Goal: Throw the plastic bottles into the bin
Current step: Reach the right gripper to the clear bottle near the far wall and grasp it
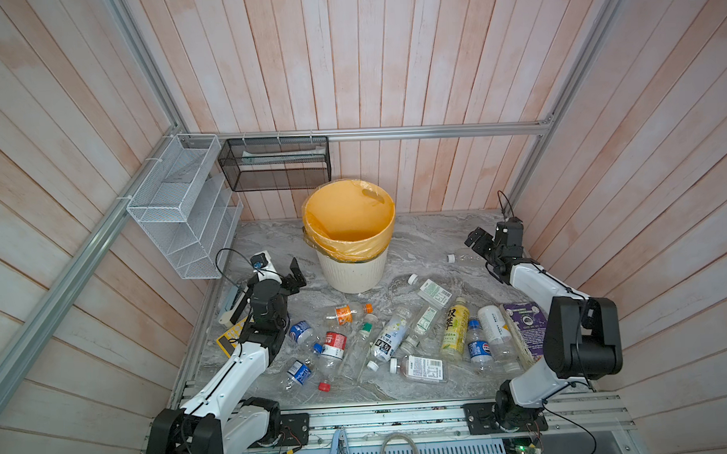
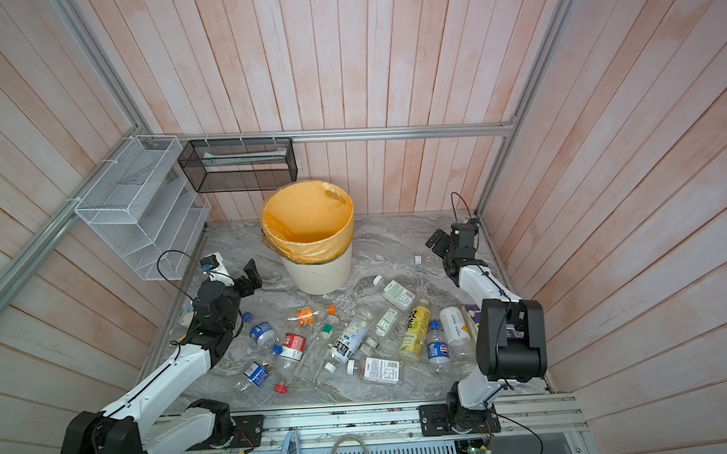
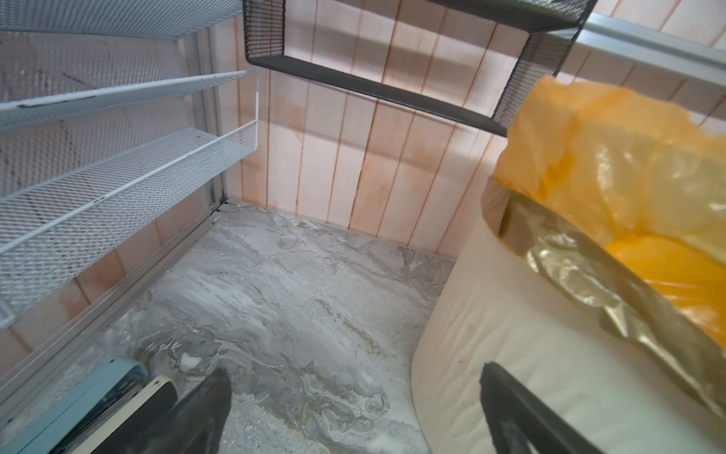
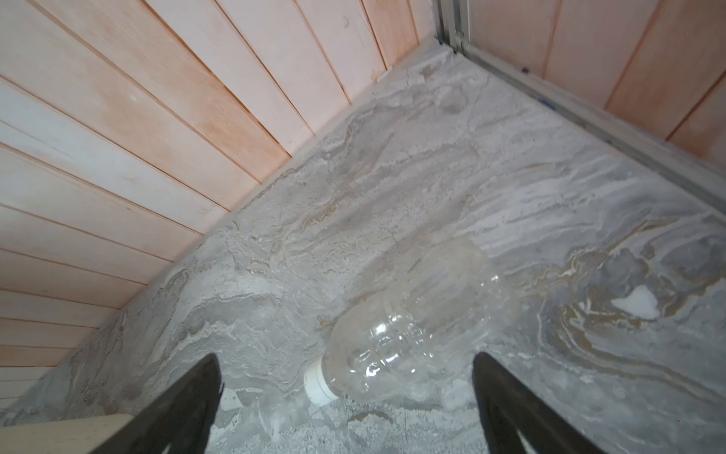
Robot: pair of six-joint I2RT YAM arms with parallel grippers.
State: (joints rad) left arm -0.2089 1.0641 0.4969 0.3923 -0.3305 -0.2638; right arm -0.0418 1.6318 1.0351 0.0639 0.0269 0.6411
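Bottle pick, far right side: right arm nearest

Left gripper [image 1: 296,275]: jaws wide apart, empty, just beside round cream-white ribbed plastic bin [image 1: 351,274] with yellow-orange liner [image 1: 349,212]; no bottle seen inside. Small clear plastic bottles [image 1: 388,339] with coloured labels lie scattered mid-table on grey marble tabletop [image 1: 416,243]. Lone unlabelled clear bottle [image 4: 412,326], white cap, lies on its side just ahead of right gripper [image 4: 345,357], whose jaws are spread wide and hold nothing. Long axis oblique to the jaw line, cap end nearer. Bottle nearly vanishes against the marble in both top views.

White and black left arm [image 1: 233,367] held forward, black two-finger left gripper [image 1: 297,275] wide apart, empty. Right arm [image 1: 534,281] likewise, right gripper [image 1: 477,240] wide apart, empty.
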